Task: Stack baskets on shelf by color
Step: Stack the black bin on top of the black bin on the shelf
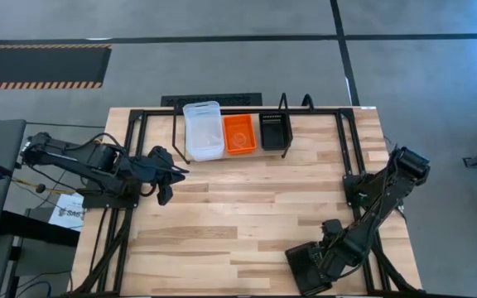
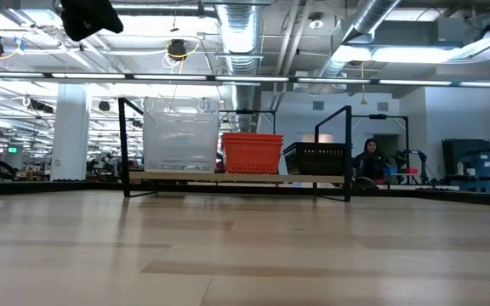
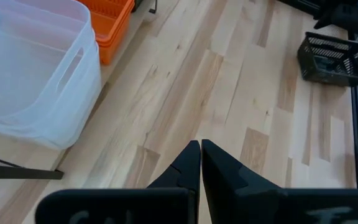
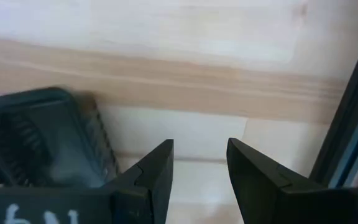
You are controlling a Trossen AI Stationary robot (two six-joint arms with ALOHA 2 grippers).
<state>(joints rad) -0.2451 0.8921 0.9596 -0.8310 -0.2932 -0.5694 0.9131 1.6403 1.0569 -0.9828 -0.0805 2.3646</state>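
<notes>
On the shelf at the table's far side stand a stack of clear baskets, orange baskets and a black basket, side by side on its board. One more black basket stands on the table near the front right edge; it also shows in the left wrist view. My right gripper is open low over the table, with that basket just beside one finger. My left gripper is shut and empty, raised over the table's left part, near the clear stack.
The table's black frame rails run along its left, right and far sides; one rail passes close by my right gripper. A person sits in the room far behind the shelf. Bare wooden tabletop lies between the two arms.
</notes>
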